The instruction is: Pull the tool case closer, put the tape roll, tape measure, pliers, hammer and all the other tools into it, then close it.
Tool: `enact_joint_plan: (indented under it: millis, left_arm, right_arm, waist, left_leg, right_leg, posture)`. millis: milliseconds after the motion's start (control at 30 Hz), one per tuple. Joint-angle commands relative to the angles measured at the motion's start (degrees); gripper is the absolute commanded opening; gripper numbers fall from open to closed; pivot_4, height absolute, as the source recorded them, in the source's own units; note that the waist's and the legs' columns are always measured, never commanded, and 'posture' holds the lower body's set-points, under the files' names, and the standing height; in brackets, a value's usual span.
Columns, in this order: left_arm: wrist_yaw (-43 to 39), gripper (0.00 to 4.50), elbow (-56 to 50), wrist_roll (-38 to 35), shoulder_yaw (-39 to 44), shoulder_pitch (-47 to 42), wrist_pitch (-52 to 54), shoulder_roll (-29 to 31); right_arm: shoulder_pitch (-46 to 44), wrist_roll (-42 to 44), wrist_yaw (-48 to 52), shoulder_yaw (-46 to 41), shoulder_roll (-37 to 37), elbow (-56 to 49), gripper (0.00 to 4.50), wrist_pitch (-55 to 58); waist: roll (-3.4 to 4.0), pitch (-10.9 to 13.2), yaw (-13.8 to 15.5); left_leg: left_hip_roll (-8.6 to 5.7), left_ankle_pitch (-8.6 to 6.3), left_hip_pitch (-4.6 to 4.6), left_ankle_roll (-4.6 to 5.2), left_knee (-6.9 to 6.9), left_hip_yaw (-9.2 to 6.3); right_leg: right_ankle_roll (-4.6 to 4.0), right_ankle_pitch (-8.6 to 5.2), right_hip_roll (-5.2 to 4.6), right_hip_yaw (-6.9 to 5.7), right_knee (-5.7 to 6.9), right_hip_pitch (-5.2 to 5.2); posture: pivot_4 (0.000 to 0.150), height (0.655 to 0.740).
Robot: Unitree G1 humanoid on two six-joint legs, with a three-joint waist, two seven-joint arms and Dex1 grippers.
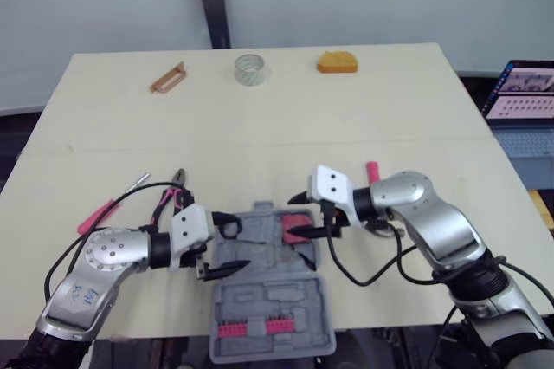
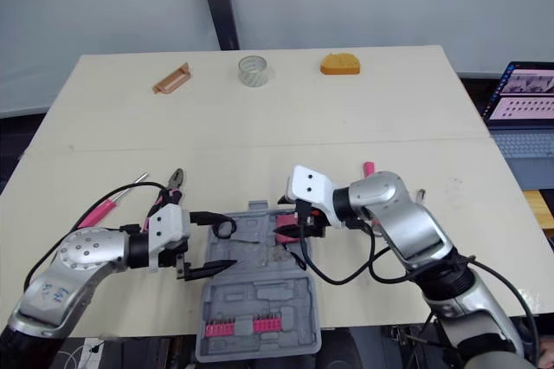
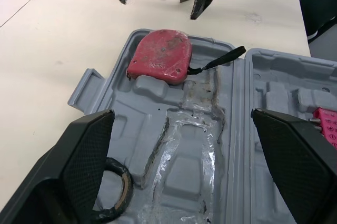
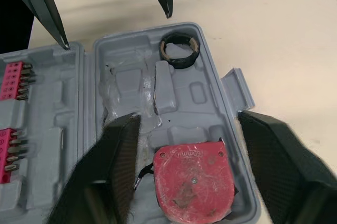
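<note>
Left claw (image 1: 232, 246) wide open and right claw (image 1: 299, 216) half open, both over open case (image 1: 260, 310); tape measure (image 3: 160, 56), tape roll (image 4: 181, 63) inside

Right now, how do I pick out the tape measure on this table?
Find the open grey tool case nearest the robot. In its far half, at the right end, lies the tape measure: a red squarish body with a black strap, unlike the black tape roll at the left end.
</note>
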Motion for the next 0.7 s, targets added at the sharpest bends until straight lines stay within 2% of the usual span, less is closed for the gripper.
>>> enact_joint_plan:
  millis: [33, 367, 700]
  left_arm:
    - [0.16, 4.5, -2.16, -1.22, 1.23, 0.0, 0.01, -0.03]
    - [-0.3, 4.5, -1.55, -0.93, 1.12, -0.76, -0.25, -0.03]
    - [-0.43, 4.5, -1.22, -0.71, 1.17, -0.86, -0.46, 0.1]
  right_arm:
    - [-0.02, -0.1, -1.01, 0.24, 0.08, -0.16, 2.51, -2.39]
    - [3.7, -2.97, -0.23, 3.2, -0.28, 7.59, 2.51, -12.92]
    - [1.74, -4.35, 0.62, 4.09, 2.28, 17.07, 2.51, -18.65]
  waist:
    - [0.0, 0.0, 0.01]
    - [0.0, 0.0, 0.01]
    - [0.0, 0.0, -0.09]
  left_leg:
    - [0.0, 0.0, 0.0, 0.0, 0.0, 0.0]
    - [0.0, 0.0, 0.0, 0.0, 0.0, 0.0]
    - [0.01, 0.0, 0.01, 0.0, 0.0, 0.0]
  right_leg:
    - [0.0, 0.0, 0.0, 0.0, 0.0, 0.0]
    - [0.0, 0.0, 0.0, 0.0, -0.01, 0.01]
    - [0.0, 0.0, 0.01, -0.01, -0.01, 0.0]
  posture:
    - [0.15, 0.74]
    - [0.15, 0.74]
    - [0.15, 0.74]
